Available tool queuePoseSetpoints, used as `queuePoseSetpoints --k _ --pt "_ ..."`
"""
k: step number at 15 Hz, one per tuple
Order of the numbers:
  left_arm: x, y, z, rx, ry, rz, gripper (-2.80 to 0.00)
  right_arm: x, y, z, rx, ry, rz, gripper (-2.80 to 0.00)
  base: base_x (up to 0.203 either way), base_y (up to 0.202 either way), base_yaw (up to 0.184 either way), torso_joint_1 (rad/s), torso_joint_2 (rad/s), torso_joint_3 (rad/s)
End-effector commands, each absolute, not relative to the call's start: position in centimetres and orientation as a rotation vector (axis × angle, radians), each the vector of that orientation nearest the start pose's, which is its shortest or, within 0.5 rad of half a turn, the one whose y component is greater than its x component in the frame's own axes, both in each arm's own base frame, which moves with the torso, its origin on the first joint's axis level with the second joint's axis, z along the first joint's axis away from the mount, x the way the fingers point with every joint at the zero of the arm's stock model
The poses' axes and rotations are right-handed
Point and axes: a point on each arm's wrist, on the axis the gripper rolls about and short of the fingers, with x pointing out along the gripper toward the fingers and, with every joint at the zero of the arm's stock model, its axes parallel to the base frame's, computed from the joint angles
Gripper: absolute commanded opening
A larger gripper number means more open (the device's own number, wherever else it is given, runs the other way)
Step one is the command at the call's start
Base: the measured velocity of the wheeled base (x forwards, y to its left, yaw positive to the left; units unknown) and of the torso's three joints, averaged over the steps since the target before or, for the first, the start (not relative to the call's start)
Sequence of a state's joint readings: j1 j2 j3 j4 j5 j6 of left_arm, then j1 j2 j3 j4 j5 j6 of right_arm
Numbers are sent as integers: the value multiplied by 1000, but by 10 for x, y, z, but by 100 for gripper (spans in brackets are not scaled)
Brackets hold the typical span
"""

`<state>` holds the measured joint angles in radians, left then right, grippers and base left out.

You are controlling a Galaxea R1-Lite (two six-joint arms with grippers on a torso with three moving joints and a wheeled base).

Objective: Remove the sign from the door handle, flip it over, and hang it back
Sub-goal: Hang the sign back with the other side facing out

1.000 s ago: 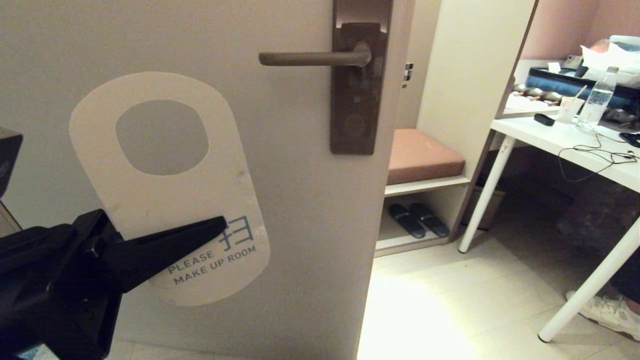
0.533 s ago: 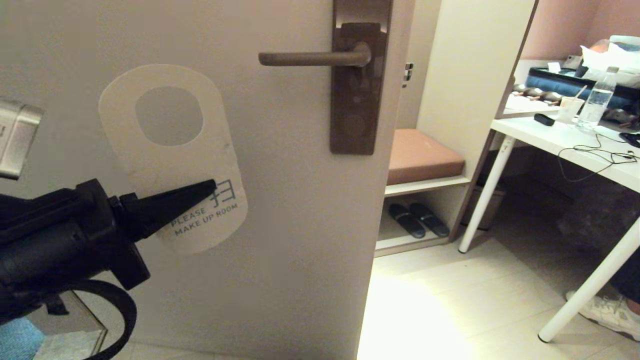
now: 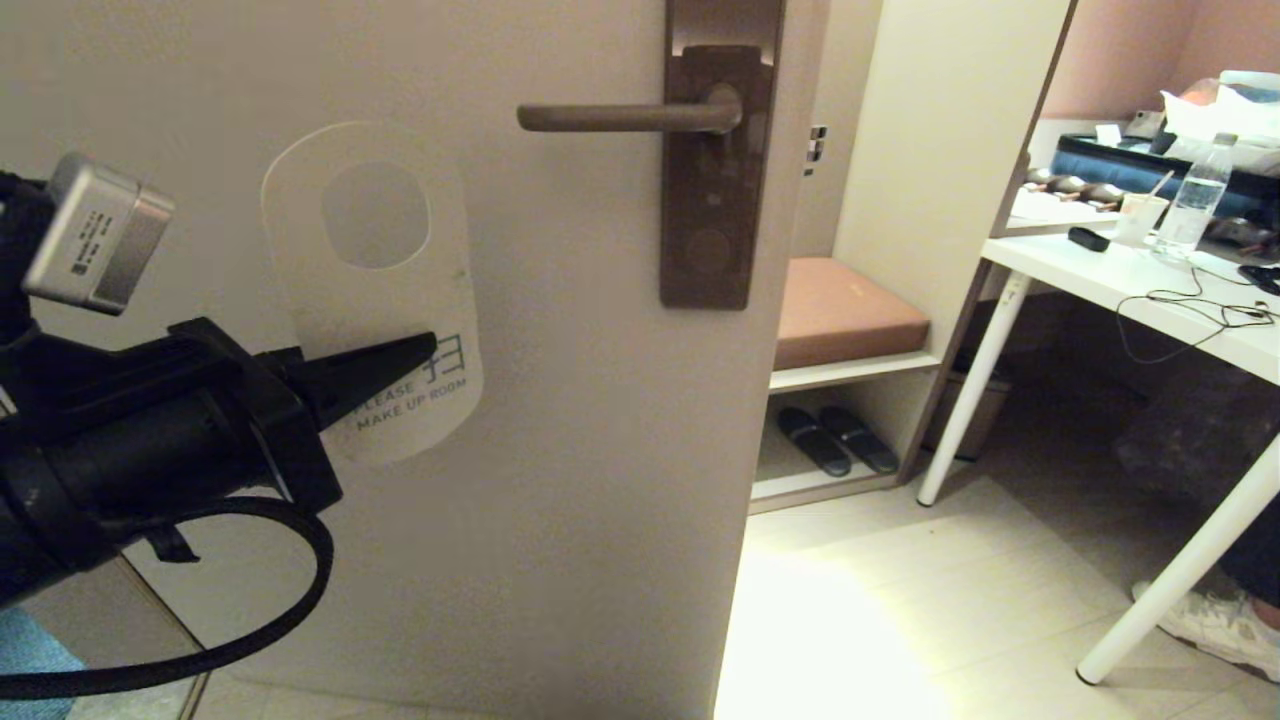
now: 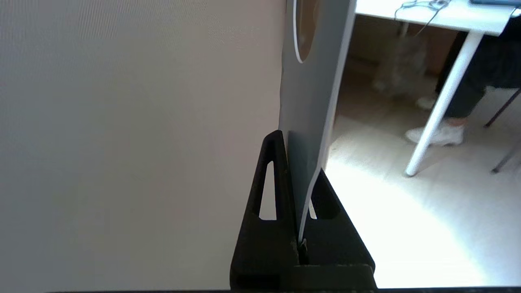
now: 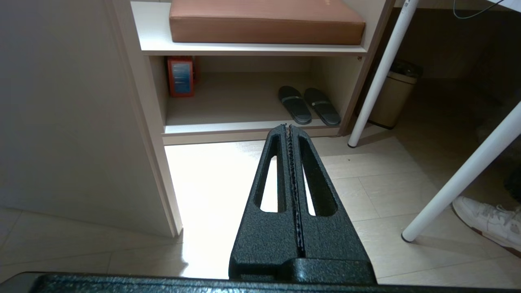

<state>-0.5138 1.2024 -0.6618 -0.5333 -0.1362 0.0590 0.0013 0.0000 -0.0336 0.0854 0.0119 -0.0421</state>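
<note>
Off-white card: the sign (image 3: 375, 290), a flat rounded door hanger with a large round hole, is being held off the door handle with its "PLEASE MAKE UP ROOM" face showing in the head view.
Left gripper (image 3: 425, 350): its black tapered fingers are pinching the sign's lower end, closed flat on the card; in the left wrist view (image 4: 299, 171) the slate-blue face is lying against one finger.
Sign's place: it is standing up from the left gripper, hole uppermost, just in front of the pale door (image 3: 560, 450).
Door handle (image 3: 625, 117): the slim brown-bronze lever bar on its tall dark plate is sitting above the left gripper and off toward the robot's right, apart from the sign, with its free tip pointing back toward the card.
Right gripper (image 5: 291, 134): its fingers are pressed together on nothing, pointing at the floor beside the shelf with the black slippers (image 5: 309, 105).
Step in hand, as I judge it: carrying the turned card back to the lever.
Doing it well: keeping the pinch low on the card so the hole is staying clear; lining the hole up with the lever's free tip, sliding it along the bar, then easing the fingers apart only once the card is hanging.
</note>
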Motion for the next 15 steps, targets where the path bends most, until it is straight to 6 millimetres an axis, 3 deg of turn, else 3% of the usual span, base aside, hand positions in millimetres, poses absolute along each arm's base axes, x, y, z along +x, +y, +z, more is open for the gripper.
queuePoseSetpoints --k 1,6,15 --pt "163 -95 254 64 -9 -634 -280 -26 0 76 -43 52 15 -280 0 0 0 0 0 0" --pt "189 -108 265 65 -9 -544 -280 -26 0 76 -43 52 15 -280 0 0 0 0 0 0" --pt "203 -111 281 74 15 -393 -280 -26 0 76 -43 52 15 -280 0 0 0 0 0 0"
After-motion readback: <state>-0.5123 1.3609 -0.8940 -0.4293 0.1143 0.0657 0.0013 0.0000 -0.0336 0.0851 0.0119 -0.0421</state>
